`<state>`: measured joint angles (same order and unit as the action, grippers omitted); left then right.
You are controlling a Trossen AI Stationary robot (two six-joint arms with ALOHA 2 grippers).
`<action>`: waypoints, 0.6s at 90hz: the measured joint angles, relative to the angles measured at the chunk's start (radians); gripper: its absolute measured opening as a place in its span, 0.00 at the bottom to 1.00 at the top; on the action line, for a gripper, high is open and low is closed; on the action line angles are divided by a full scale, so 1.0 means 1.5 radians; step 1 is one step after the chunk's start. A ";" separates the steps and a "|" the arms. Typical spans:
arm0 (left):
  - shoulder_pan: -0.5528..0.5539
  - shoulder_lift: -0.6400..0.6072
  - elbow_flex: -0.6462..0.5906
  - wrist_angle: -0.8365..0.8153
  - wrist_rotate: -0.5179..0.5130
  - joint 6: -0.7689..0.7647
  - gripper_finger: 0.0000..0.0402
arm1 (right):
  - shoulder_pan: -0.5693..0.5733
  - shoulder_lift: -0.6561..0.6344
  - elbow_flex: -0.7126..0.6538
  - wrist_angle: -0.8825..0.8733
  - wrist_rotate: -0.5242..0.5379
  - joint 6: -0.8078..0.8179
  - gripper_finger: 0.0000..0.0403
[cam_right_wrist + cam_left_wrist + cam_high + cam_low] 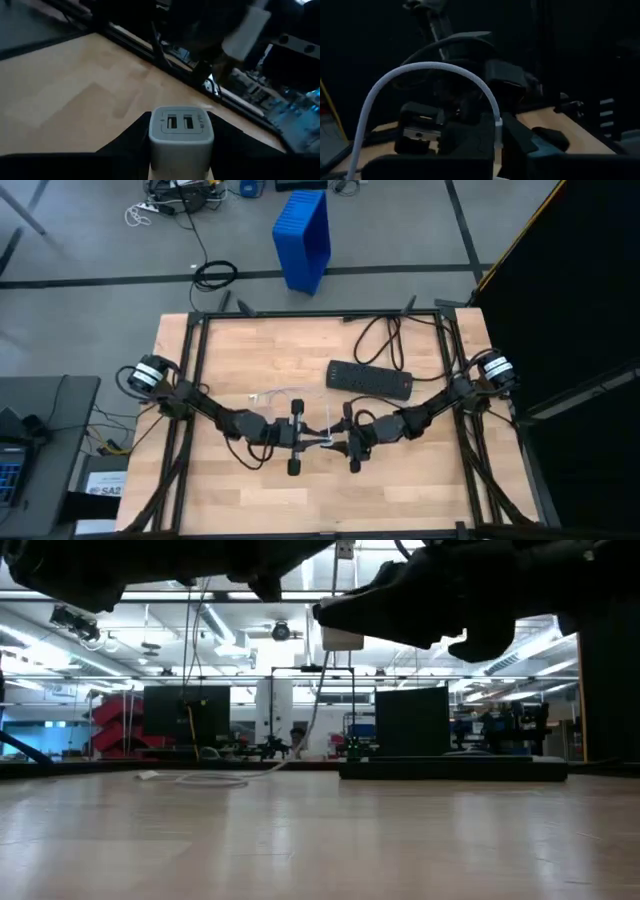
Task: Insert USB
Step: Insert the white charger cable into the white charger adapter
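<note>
The plug is not yet in: judging by both wrist views, the pick-up work is done and the mating itself is what remains. The right gripper [181,150] is closed around a small white charger block [181,134], a rounded, matte plastic cube whose face shows two slim rectangular USB ports side by side, both empty. The left gripper [495,150] pinches the USB cable [427,75] near its plug end; the cable is thin, white and braided-looking, and it arches up in a soft loop before dropping to the fingers, which suggests it is floppy and will not hold its aim by itself. In the high view both grippers meet over the middle of the pale wooden table [250,350], just in front of the black power strip [371,378], a long, flat, hard bar with its thick black cord curling off behind it. The rest of the cable trails across the boards to the left of the strip. From table height the charger hangs in the air with the cable running down to the table beside the strip, so alignment and the push remain
</note>
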<state>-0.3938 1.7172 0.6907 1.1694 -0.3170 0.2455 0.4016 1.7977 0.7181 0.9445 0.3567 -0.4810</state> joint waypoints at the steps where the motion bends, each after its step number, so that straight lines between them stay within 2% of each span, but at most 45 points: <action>1: 0.000 0.000 0.000 0.000 0.001 0.001 0.00 | 0.001 0.000 0.000 0.000 0.004 -0.001 0.29; 28: -0.005 0.000 -0.001 -0.012 0.047 0.009 0.00 | 0.024 0.000 0.000 -0.002 0.081 -0.109 0.29; 54: -0.005 0.000 -0.001 -0.027 0.068 0.024 0.00 | 0.042 0.000 0.000 -0.008 0.101 -0.212 0.29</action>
<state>-0.4015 1.7168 0.6899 1.1286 -0.2153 0.2812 0.4646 1.7977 0.7181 0.9330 0.5083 -0.7992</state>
